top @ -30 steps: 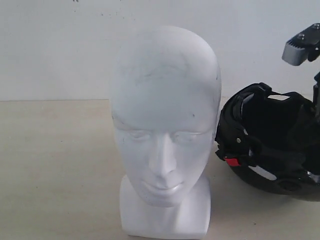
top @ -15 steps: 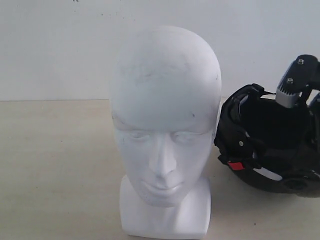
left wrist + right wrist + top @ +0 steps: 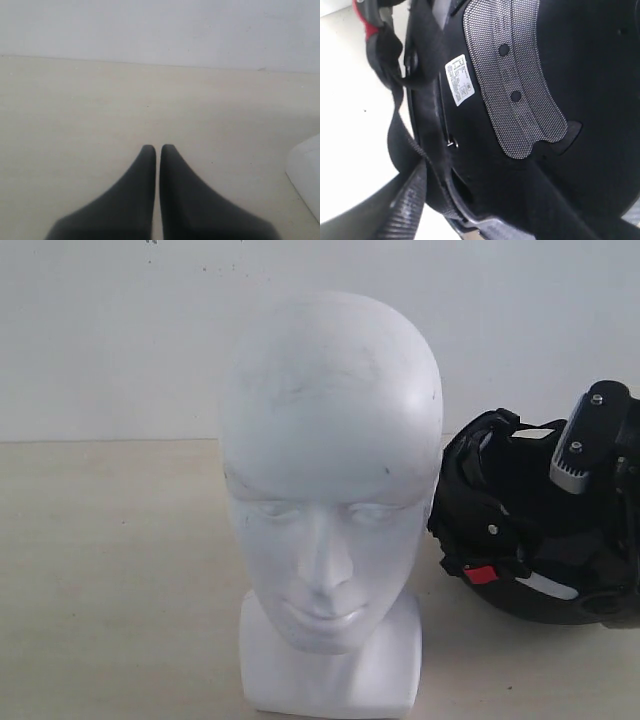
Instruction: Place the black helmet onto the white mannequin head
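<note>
Judging by how things lie, the task is at its first step: the black helmet (image 3: 520,530) sits on the table (image 3: 110,570) just beside the white mannequin head (image 3: 330,470), on the right of the exterior view. It is tipped so that its padded hollow and red buckle (image 3: 480,574) face the camera. The head stands upright and bare, so lifting, turning over and lowering the helmet are all left to do. The right arm (image 3: 583,445) reaches down into the helmet's opening, and its wrist camera looks closely at the mesh lining (image 3: 515,75), a white label (image 3: 459,80) and a loose strap (image 3: 395,125). The right gripper stands wide apart, about as wide as it goes, and nothing shows it clamped on anything. A ribbed dark strip (image 3: 405,205) at the edge of that view may be a finger outside the rim, or only webbing; I cannot tell which, nor whether the gripper touches the shell. My guess is that it is placed to straddle the rim before closing. The left gripper (image 3: 158,147) hangs over bare table with its fingers pressed together and nothing between them, a corner of the head's base (image 3: 305,170) off to one side.
</note>
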`<control>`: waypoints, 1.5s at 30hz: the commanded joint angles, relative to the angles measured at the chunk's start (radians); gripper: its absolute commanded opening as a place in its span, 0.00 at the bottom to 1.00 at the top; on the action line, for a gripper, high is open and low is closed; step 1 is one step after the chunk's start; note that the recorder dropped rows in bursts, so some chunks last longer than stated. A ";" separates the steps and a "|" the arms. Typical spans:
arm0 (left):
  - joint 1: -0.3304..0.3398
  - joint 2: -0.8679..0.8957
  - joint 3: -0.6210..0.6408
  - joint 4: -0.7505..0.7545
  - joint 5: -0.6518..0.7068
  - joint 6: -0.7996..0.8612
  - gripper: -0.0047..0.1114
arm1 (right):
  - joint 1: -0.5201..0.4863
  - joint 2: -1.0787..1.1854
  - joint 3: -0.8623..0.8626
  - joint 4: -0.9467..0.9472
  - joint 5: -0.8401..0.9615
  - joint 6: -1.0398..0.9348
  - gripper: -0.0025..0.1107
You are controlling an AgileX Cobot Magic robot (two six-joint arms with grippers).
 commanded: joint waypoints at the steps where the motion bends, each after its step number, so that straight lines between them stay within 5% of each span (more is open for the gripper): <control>1: -0.004 -0.001 0.003 0.001 -0.001 -0.008 0.08 | 0.001 0.002 0.006 -0.008 0.006 -0.007 0.52; 27: -0.004 -0.001 0.003 0.001 -0.001 -0.008 0.08 | 0.001 -0.029 -0.025 0.047 0.123 -0.099 0.52; 31: -0.004 -0.001 0.003 0.001 -0.001 -0.008 0.08 | 0.001 -0.016 -0.017 -0.074 0.167 -0.104 0.52; 45: -0.004 -0.001 0.003 0.001 -0.001 -0.008 0.08 | 0.001 0.071 -0.017 -0.095 0.054 -0.102 0.52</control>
